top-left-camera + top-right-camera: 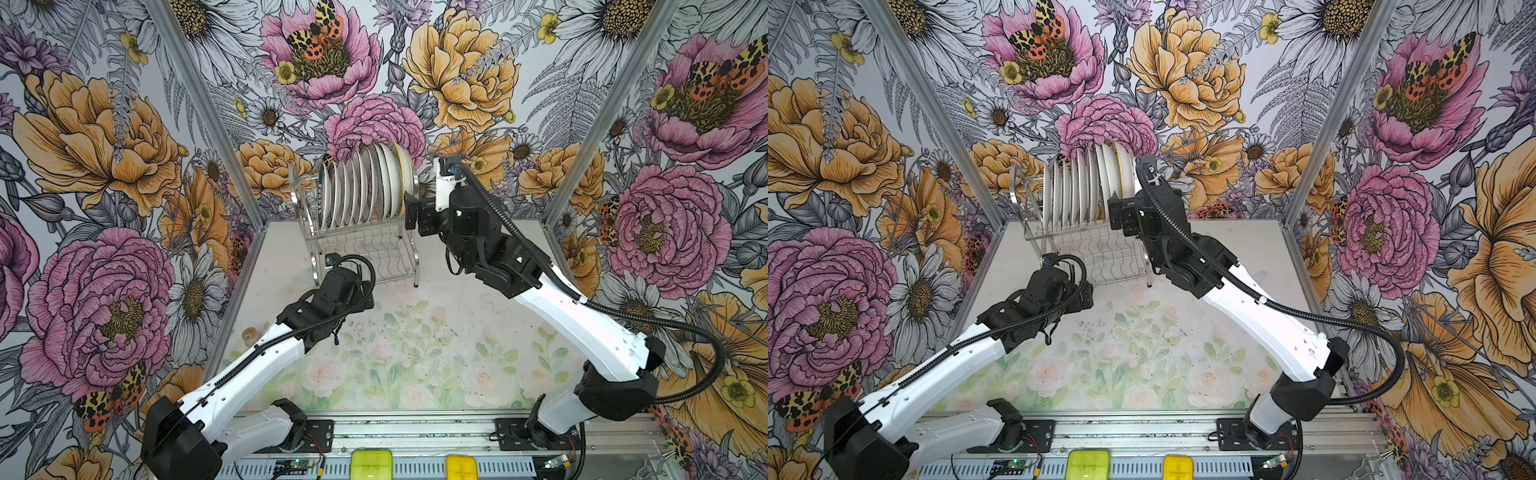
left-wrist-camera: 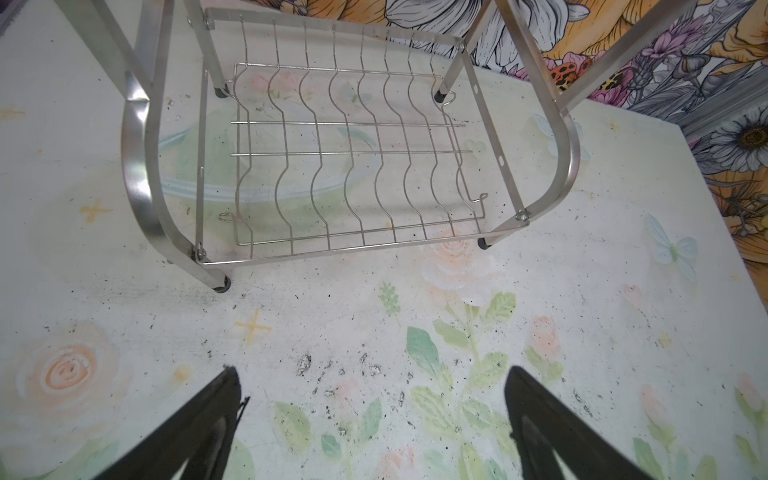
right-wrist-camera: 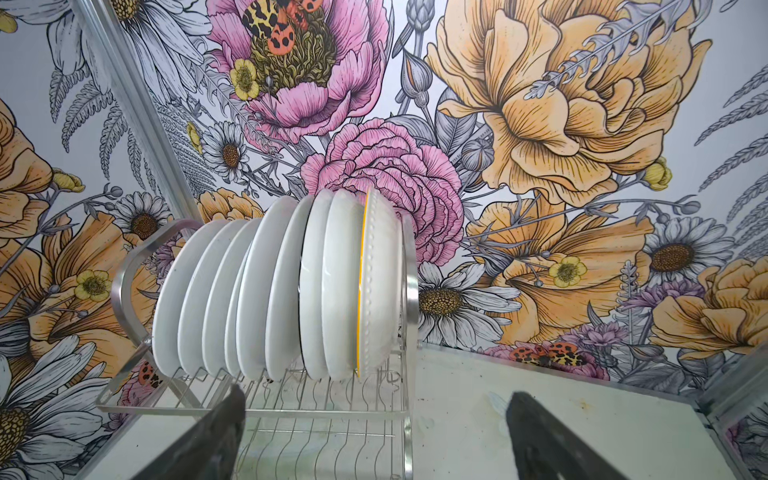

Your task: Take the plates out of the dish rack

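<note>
The plates (image 1: 365,187) stand on edge in the upper tier of the dish rack (image 1: 374,253), upper centre in both top views, rims free to pinch. The right tool (image 3: 376,397), jaws spread and empty, faces the yellow-edged end plate (image 3: 380,282), probably the first pick. The left tool (image 2: 372,372) gapes over bare surface (image 2: 582,291): pale, floral, speckled. Bold flower wallpaper (image 1: 104,145) encloses it.

Bench (image 1: 436,332) with a faded pastel rose-and-leaf print, flecked with black specks (image 2: 332,374) and bearing a pale printed butterfly (image 2: 675,251). Three walls (image 1: 104,124) papered with large pink and orange flowers, daisies and spotted moths, joined by aluminium corner posts (image 1: 203,104). A small amber round object (image 1: 249,336) sits at the bench's left edge. At the front, a yellow-green box (image 1: 371,463) lies near a yellow box (image 1: 460,465).
</note>
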{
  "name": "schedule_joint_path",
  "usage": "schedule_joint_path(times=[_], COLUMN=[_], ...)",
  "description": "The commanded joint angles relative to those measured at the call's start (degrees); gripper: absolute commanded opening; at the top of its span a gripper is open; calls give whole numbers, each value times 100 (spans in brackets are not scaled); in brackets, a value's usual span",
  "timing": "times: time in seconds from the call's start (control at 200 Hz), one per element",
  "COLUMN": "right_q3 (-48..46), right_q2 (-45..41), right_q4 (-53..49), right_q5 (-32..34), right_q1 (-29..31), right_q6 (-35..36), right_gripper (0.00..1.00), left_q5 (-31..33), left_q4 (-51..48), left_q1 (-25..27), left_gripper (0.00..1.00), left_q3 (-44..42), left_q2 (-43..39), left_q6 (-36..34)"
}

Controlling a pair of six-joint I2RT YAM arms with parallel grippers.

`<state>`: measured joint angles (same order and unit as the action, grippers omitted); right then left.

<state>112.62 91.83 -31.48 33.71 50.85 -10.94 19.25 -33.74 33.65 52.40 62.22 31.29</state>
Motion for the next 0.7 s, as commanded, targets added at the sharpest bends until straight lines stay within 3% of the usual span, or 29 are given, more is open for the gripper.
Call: schedule_joint_path(times=[0.0,0.155,0.375,0.691], right_q3=[396,805,1268,2176], right_q2=[287,653,1083,1800], right_q4=[-227,-227,-232,-235], right_q5=[232,284,-221,-1234], right_q1=[70,74,80,237], right_q6=[233,263,155,-300], right_gripper=[99,100,98,83], left_q5=[-132,-364,-583,-924], left_q4=[-105,-141,-222,-247], left_q1=[-258,-630,-1064,-1499], left_gripper=[99,99,99,99], left_q3=[-155,-289,-437,-586], left_q2=[-177,-343,-583,-761], left_q6=[-114,-164,-287,-28])
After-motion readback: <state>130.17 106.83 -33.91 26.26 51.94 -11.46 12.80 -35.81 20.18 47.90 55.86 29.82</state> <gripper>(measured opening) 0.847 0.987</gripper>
